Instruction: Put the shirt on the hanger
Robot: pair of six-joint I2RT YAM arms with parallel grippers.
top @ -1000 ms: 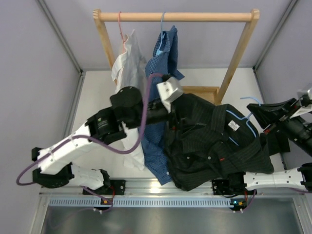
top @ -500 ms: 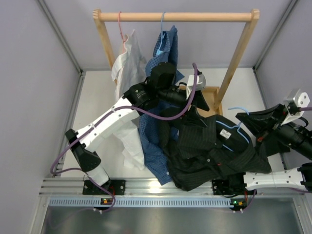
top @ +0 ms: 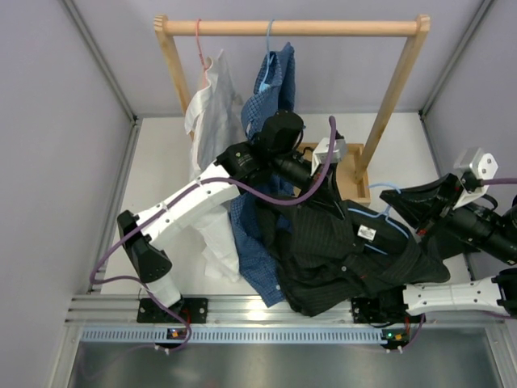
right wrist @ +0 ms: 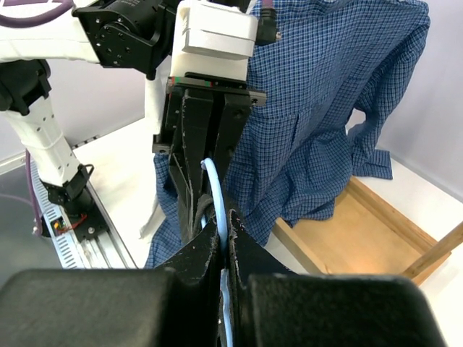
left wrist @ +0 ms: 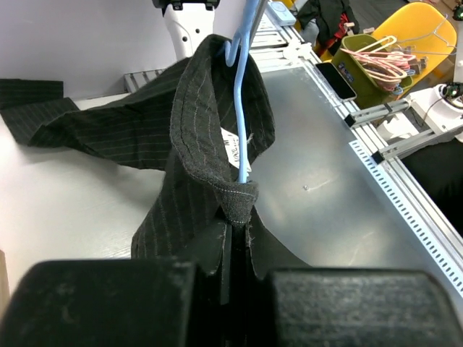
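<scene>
Shirt [top: 339, 259] is slung between both grippers, right of centre, with the hanger [left wrist: 244, 108] poked in at the neck. Collar edge is pinched in the left gripper [left wrist: 233, 230], and the wire is clamped in the right gripper [right wrist: 224, 242]. Probably light and floppy, so best gripped at collar or shoulder seams.

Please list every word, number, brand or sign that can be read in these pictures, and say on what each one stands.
No text can be read with certainty.
Neck label of the shirt: dark print, partly hidden by the hanger, too blurred to read.
Purple cable on the left arm: no readable text.
</scene>
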